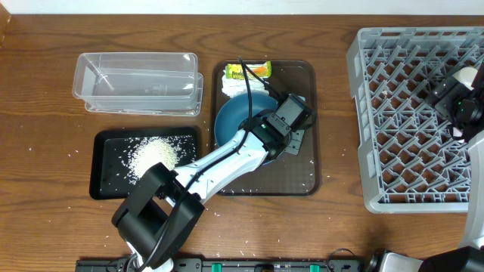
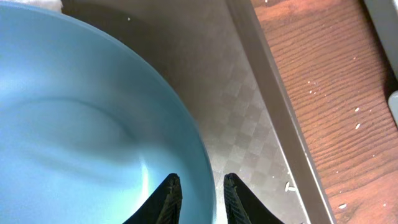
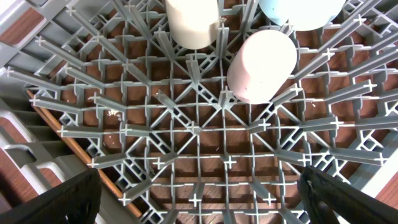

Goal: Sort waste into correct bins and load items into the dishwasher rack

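Left tool (image 2: pixel 201 178) straddles blue bowl (image 2: pixel 74 124) rim; wrapper (image 1: pixel 248 71) print illegible.

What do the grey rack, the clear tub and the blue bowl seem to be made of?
The grey rack looks like matte moulded plastic: thin lattice ribs and pegs of one even colour. The clear tub looks like thin glossy plastic: see-through, with glints on its rim. The blue bowl is smooth with a soft sheen: glazed ceramic or hard plastic, I cannot tell.
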